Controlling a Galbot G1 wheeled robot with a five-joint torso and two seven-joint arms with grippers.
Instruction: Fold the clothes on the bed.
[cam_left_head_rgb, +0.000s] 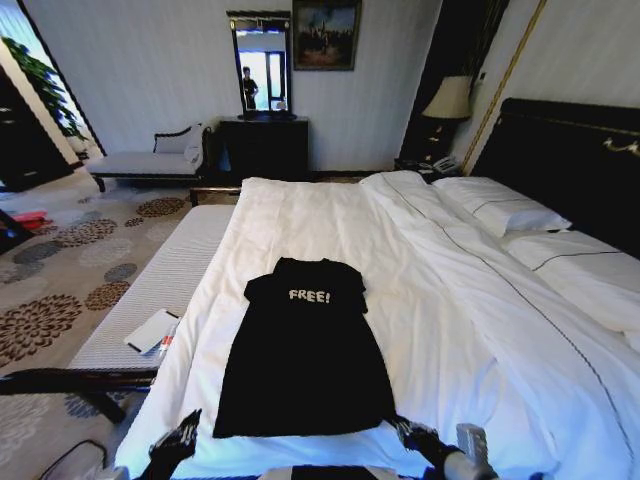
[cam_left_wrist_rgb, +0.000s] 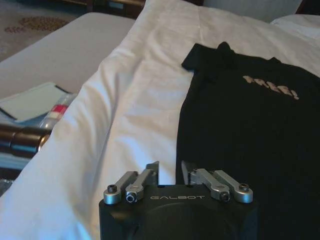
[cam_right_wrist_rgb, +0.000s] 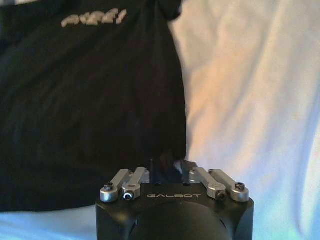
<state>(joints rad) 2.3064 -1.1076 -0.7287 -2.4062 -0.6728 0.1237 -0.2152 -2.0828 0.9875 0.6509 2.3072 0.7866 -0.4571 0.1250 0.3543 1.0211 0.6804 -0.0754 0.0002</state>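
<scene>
Far left, a pale upholstered bench (cam_left_head_rgb: 150, 162) against the far wall; nearer, a low grey bench (cam_left_head_rgb: 160, 275) runs along the left side of the bed (cam_left_head_rgb: 480, 330), carrying a white booklet (cam_left_head_rgb: 152, 330) toward its near end. Left gripper (cam_left_head_rgb: 180, 438) hovers low at the near edge of the white duvet (cam_left_head_rgb: 300, 215), just left of the T-shirt's near-left hem corner. In the left wrist view its fingers (cam_left_wrist_rgb: 152, 172) stand slightly apart, nothing between them, poised over the line where black cloth meets white. The black T-shirt (cam_left_head_rgb: 303, 350) lies flat at mid-bed toward the near edge, front up, "FREE!" lettering (cam_left_head_rgb: 309, 295) readable, collar toward the far end, hem nearest the robot. Sleeves stick out at both sides, so the outline reads as a T-shirt. Right gripper (cam_left_head_rgb: 420, 435) sits at the near-right hem corner; in the right wrist view the hem corner lies right at its fingertips and the fingers stand slightly apart, so it is parted, not pinching. Right of that, bare duvet, then white pillows (cam_left_head_rgb: 505, 210) against the dark headboard (cam_left_head_rgb: 565, 160). Judgement: folding barely begun at best; the lengthwise fold, hem to collar, is still to do, and both grippers are staged at the hem corners.
</scene>
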